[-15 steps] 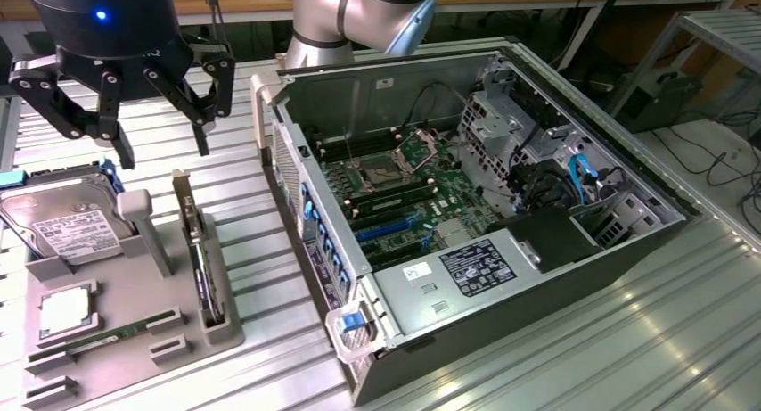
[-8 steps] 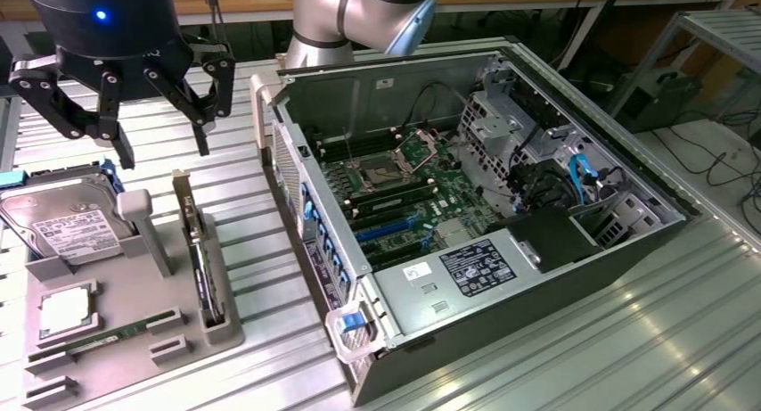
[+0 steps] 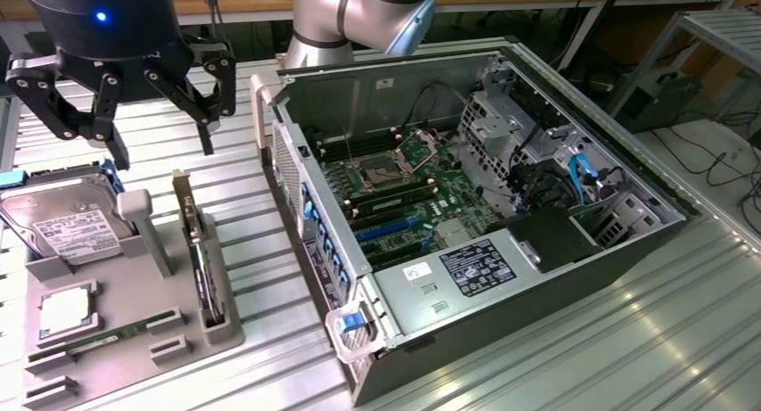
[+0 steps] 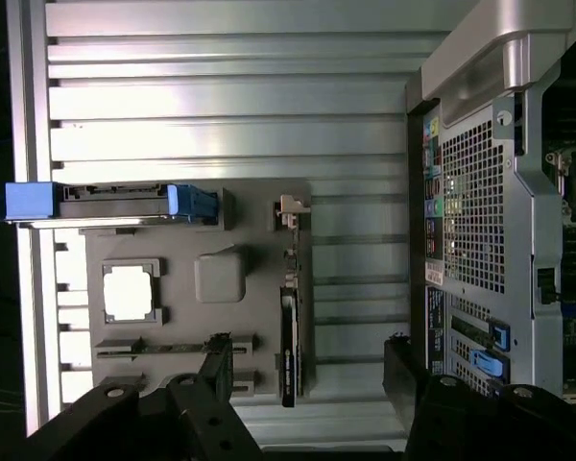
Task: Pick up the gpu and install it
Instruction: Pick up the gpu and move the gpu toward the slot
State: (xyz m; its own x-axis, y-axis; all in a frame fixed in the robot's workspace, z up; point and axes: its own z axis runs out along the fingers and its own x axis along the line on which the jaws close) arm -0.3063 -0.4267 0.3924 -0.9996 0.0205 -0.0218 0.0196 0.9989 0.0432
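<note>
Your end effector (image 3: 164, 148) is wide open, holding nothing, above the gpu (image 3: 198, 250). The card stands on edge in the grey tray (image 3: 113, 340) beside the case (image 3: 618, 250). Pick step: grasp likely needs fingers straddling the thin card.

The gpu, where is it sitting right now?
The gpu stands on edge in the grey tray on the exterior view's left, between the hard drive and the open computer case.

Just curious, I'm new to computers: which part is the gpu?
Beside the open computer case lies a grey parts tray. The gpu stands on edge along the tray's side nearest the case: a long thin upright card, unlike the white-labelled hard drive and small RAM stick.
</note>
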